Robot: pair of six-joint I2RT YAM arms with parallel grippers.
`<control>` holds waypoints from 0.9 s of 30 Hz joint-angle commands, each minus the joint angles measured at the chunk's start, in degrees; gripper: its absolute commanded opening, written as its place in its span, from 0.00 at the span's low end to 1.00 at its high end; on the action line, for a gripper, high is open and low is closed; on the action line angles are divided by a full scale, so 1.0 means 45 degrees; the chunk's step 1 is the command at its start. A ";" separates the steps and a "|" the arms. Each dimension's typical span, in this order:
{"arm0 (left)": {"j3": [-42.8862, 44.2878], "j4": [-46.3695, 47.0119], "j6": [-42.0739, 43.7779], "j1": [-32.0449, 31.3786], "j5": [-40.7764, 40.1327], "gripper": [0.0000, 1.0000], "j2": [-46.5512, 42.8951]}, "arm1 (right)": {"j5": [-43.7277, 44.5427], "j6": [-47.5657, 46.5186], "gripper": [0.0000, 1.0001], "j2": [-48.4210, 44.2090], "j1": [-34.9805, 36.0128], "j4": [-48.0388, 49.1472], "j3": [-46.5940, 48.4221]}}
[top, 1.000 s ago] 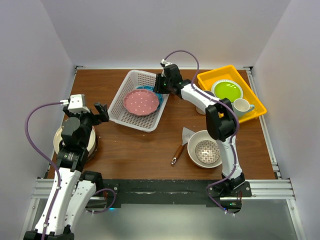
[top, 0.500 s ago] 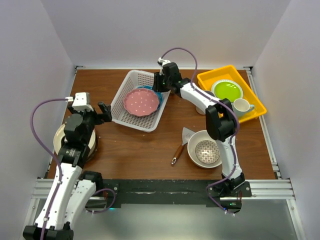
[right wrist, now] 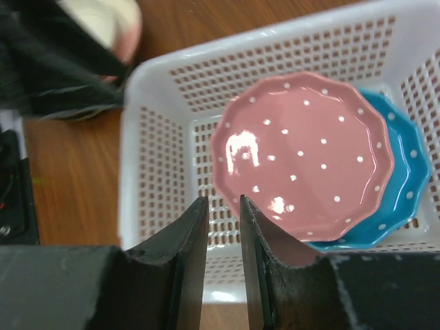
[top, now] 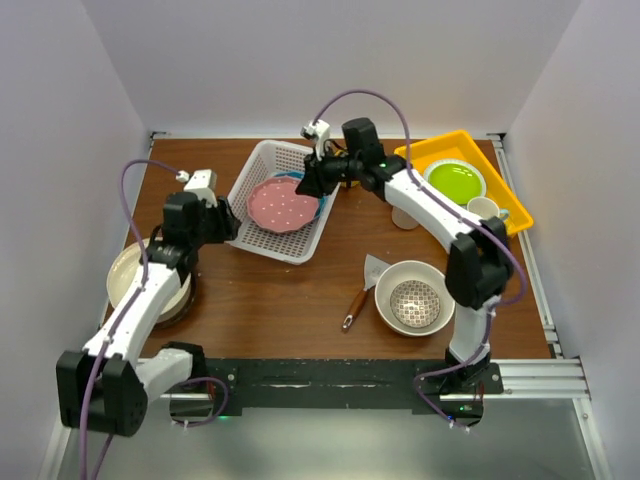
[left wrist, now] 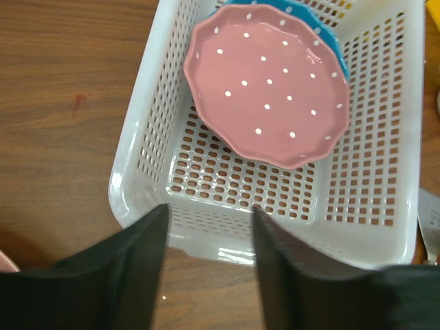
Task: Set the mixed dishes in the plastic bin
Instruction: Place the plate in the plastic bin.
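You had the plastic bin standing on the far-centre part of the table, with its long axis angled. Two of the mixed dishes lay inside it: the pink dotted plate on top, overlapping the blue plate, of which only one scalloped edge showed.

Your left gripper hovered at the bin's near-left rim. Its jaws stood apart with the rim visible across the gap, and nothing was clamped.

Your right gripper hung above the bin's far-right side. Its jaws were drawn almost together with a slim gap between them, and nothing was held.

Outside the bin:
- The large cream bowl sat at the near right with the small patterned bowl nested in it.
- The spatula lay just beside that bowl, on its left.
- A cream plate rested at the left edge, partly hidden by the left arm.
- The yellow tray stood at the far right. It carried the lime-green plate and a cream mug.
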 commanded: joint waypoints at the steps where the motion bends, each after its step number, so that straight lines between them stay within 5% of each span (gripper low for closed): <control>1: 0.2049 -0.0880 -0.0145 -0.0104 -0.0482 0.35 0.1724 | -0.1280 -0.1661 0.28 -0.2823 0.0001 0.0538 -0.1654; 5: 0.3262 -0.1738 -0.0027 -0.0551 -0.1223 0.00 0.3346 | -0.1456 -0.1682 0.28 -0.4232 -0.0155 0.1046 -0.2732; 17: 0.5510 -0.3850 0.0442 -0.2291 -0.4408 0.00 0.6589 | -0.2432 -0.0881 0.29 -0.5545 -0.0761 0.2512 -0.4179; 27: 0.5491 -0.3050 0.0091 -0.2311 -0.3513 0.00 0.8016 | -0.2804 -0.0510 0.29 -0.5819 -0.1132 0.3000 -0.4510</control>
